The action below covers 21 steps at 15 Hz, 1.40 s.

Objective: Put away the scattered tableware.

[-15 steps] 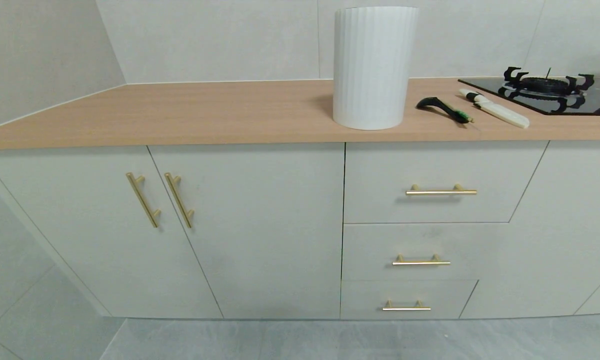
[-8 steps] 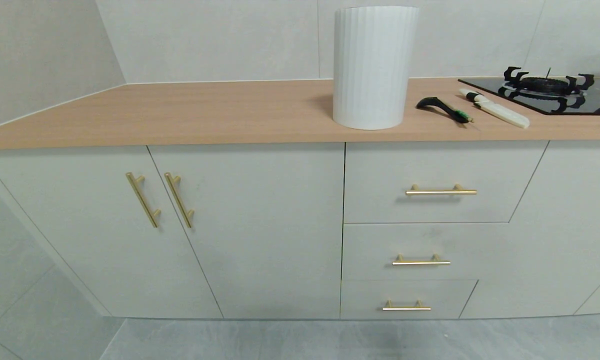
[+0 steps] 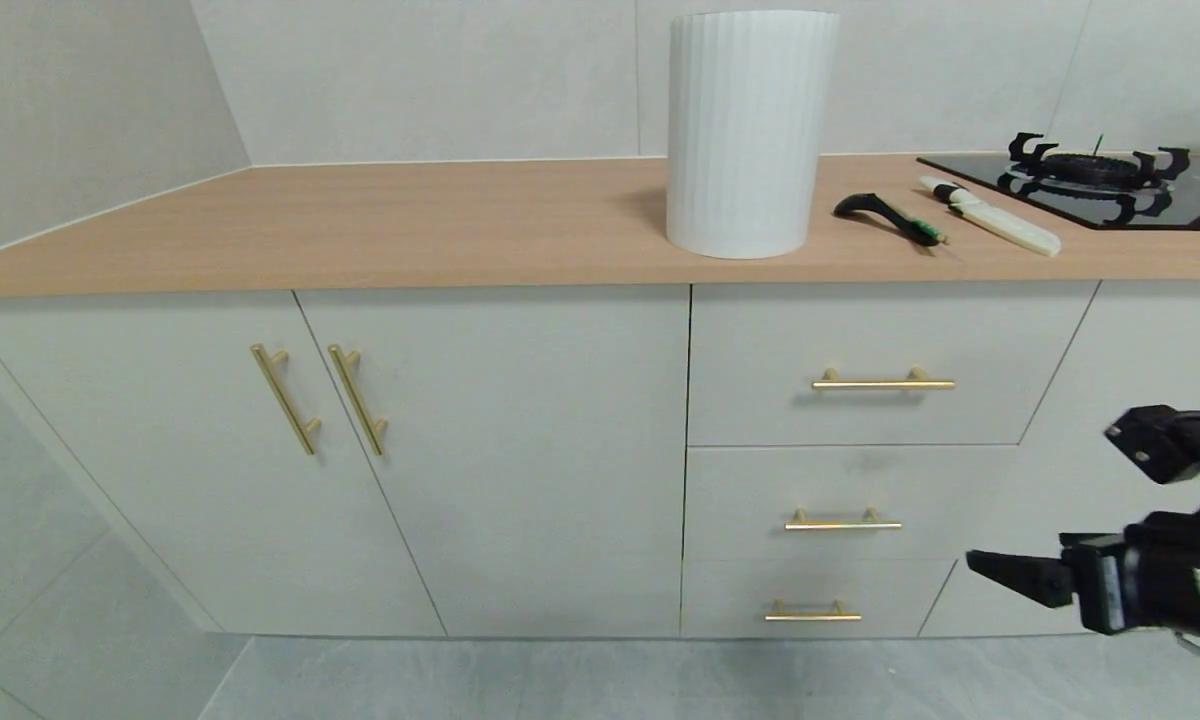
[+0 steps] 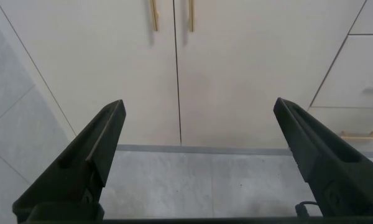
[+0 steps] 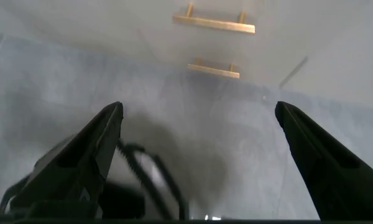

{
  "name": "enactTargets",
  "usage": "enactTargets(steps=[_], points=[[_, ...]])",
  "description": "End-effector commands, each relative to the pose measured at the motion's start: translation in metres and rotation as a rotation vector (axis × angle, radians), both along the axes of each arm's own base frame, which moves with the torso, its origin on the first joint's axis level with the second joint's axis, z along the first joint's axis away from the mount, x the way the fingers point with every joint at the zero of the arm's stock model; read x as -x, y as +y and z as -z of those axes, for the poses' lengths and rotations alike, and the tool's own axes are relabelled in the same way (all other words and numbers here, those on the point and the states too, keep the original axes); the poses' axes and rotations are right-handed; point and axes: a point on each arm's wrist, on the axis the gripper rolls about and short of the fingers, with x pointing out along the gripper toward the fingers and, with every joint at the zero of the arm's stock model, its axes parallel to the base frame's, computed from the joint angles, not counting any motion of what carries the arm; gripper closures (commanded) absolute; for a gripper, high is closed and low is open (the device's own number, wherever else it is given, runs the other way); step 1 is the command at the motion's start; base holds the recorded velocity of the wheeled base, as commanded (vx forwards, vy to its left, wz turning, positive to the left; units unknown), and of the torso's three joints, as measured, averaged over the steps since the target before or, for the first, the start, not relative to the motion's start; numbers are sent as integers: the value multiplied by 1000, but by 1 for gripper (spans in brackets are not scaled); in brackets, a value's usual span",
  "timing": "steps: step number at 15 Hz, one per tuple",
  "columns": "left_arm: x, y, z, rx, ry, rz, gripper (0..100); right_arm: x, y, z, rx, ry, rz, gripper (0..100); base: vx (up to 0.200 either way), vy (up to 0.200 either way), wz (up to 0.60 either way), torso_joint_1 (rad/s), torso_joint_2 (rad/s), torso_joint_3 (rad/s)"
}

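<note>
On the wooden counter stands a tall white ribbed container. To its right lie a black-handled utensil and a white knife. My right gripper hangs low at the right, in front of the lower drawers and well below the counter. In the right wrist view it is open and holds nothing, with two gold drawer handles ahead. My left gripper is open and holds nothing, low near the floor, facing the double cabinet doors.
A black gas hob sits at the counter's far right. Below the counter are two doors with gold handles and three stacked drawers. Grey tiled floor runs along the cabinet base; a wall closes the left side.
My right arm has come into the head view at the lower right. The things on the counter lie where they were.
</note>
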Motion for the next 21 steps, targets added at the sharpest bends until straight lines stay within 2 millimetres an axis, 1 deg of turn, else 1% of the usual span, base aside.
enactTargets(steps=[1, 2, 4, 6, 8, 9, 10, 11, 15, 18, 21], points=[[0, 0, 0, 0, 1, -1, 0, -75, 17, 55, 29, 112, 3, 0, 0, 0, 0, 0, 0, 0], [0, 0, 0, 0, 1, -1, 0, -89, 20, 67, 40, 112, 16, 0, 0, 0, 0, 0, 0, 0], [0, 0, 0, 0, 1, -1, 0, -108, 24, 80, 68, 103, 50, 0, 0, 0, 0, 0, 0, 0], [0, 0, 0, 0, 1, -1, 0, -121, 27, 90, 68, 92, 58, 0, 0, 0, 0, 0, 0, 0], [0, 0, 0, 0, 1, -1, 0, -134, 29, 103, 58, 66, 64, 0, 0, 0, 0, 0, 0, 0], [0, 0, 0, 0, 1, -1, 0, -136, 30, 107, 56, 59, 64, 0, 0, 0, 0, 0, 0, 0], [0, 0, 0, 0, 1, -1, 0, -145, 31, 118, 54, 24, 77, 0, 0, 0, 0, 0, 0, 0], [0, 0, 0, 0, 1, -1, 0, -148, 31, 127, 64, 19, 94, 0, 0, 0, 0, 0, 0, 0], [0, 0, 0, 0, 1, 0, 0, -161, 34, 151, 60, -7, 122, 0, 0, 0, 0, 0, 0, 0], [0, 0, 0, 0, 1, -1, 0, -173, 35, 157, 88, -41, 181, 0, 0, 0, 0, 0, 0, 0], [0, 0, 0, 0, 3, -1, 0, -182, 34, 162, 90, -49, 194, 0, 0, 0, 0, 0, 0, 0]])
